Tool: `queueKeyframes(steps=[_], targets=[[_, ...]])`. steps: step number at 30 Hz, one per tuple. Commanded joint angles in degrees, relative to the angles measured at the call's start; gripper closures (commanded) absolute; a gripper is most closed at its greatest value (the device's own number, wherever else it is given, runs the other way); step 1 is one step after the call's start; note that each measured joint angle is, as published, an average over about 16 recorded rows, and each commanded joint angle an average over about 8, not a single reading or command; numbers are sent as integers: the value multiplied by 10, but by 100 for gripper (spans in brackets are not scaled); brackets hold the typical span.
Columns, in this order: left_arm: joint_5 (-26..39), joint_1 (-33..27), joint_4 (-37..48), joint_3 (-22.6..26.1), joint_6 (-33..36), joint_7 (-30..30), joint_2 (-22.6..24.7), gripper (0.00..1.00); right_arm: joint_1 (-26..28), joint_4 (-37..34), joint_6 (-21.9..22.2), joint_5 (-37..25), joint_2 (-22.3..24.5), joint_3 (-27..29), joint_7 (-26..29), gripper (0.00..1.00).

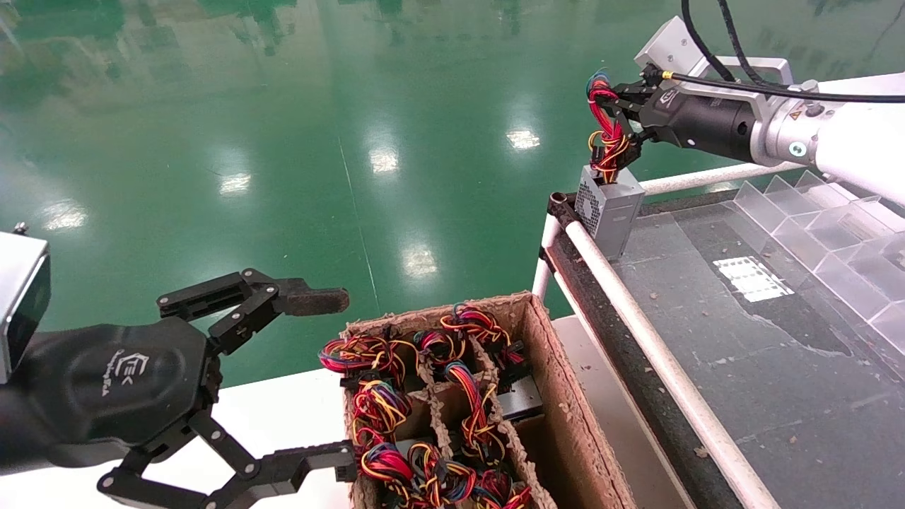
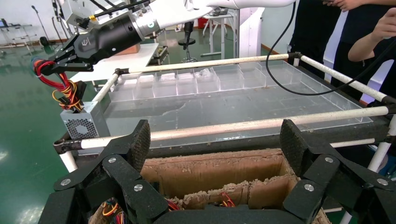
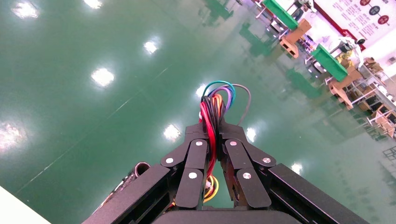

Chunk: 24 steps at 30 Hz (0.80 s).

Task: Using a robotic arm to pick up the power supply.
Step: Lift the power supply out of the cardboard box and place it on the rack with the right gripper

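Note:
The power supply (image 1: 609, 209), a small grey box with a perforated vent face, is upright at the far-left corner of the glass-topped table (image 1: 742, 367). I cannot tell whether its bottom touches the table. Its looped bundle of wires (image 1: 606, 127) rises from its top. My right gripper (image 1: 621, 116) on the white arm is shut on that bundle, with red and black wires (image 3: 212, 112) pinched between the fingers (image 3: 196, 158). In the left wrist view the unit (image 2: 82, 123) is beneath the same gripper (image 2: 58, 63). My left gripper (image 1: 336, 382) stands wide open and empty beside the cardboard box.
A worn cardboard box (image 1: 558, 375) with dividers holds several other wire-bundled units (image 1: 424, 417). White rails (image 1: 636, 318) edge the table, and clear plastic bins (image 1: 834, 233) line its right side. People (image 2: 359, 32) stand beyond the table. Green floor lies beyond.

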Motion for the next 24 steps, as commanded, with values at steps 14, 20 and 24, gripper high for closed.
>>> queueKeyframes(steps=[14, 20, 24], targets=[[0, 0, 0, 1, 0, 0, 0, 0, -3, 1, 4, 1, 2, 0, 2, 0], [0, 0, 0, 1, 0, 0, 0, 0, -1, 1, 1, -1, 6, -1, 1, 0], [-1, 0, 0, 1, 0, 0, 0, 0, 1, 2, -3, -3, 11, -2, 1, 0]])
